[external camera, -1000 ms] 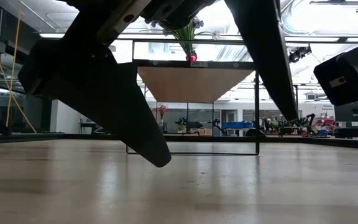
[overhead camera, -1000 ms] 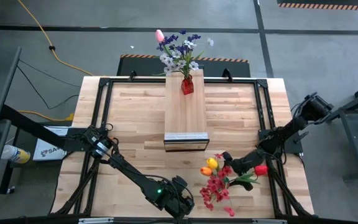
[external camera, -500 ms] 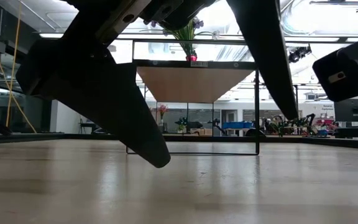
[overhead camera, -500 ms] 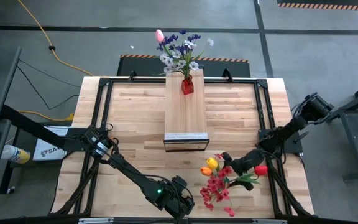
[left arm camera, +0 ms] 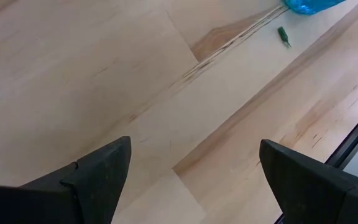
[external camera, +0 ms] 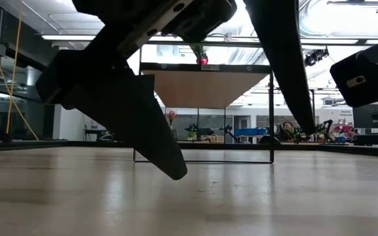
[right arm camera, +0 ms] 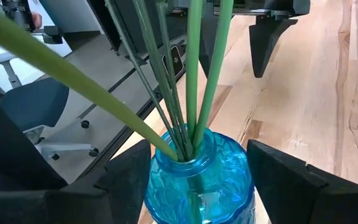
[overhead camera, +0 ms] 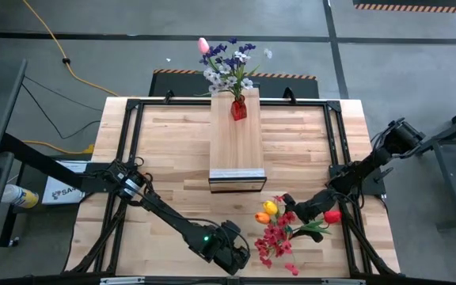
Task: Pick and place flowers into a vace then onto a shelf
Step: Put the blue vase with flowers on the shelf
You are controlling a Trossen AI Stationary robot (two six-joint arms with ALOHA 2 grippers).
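The right end effector (right arm camera: 197,186) holds a blue vase (right arm camera: 199,180) between its fingers; green stems (right arm camera: 194,74) rise from the neck, so the vase's long axis runs upright across the fingers. In the high view the flowers (overhead camera: 279,228) lie at the near right of the bench (overhead camera: 172,150). The shelf (overhead camera: 235,146) lies ahead and inboard, nearer the right arm. A red vase (overhead camera: 238,108) already occupies its far end. The left end effector (left arm camera: 191,177) hovers wide and empty over the near edge.

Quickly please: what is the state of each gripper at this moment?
Left gripper: open, holding nothing.
Right gripper: fingers on either side of the blue vase; grip cannot be told.
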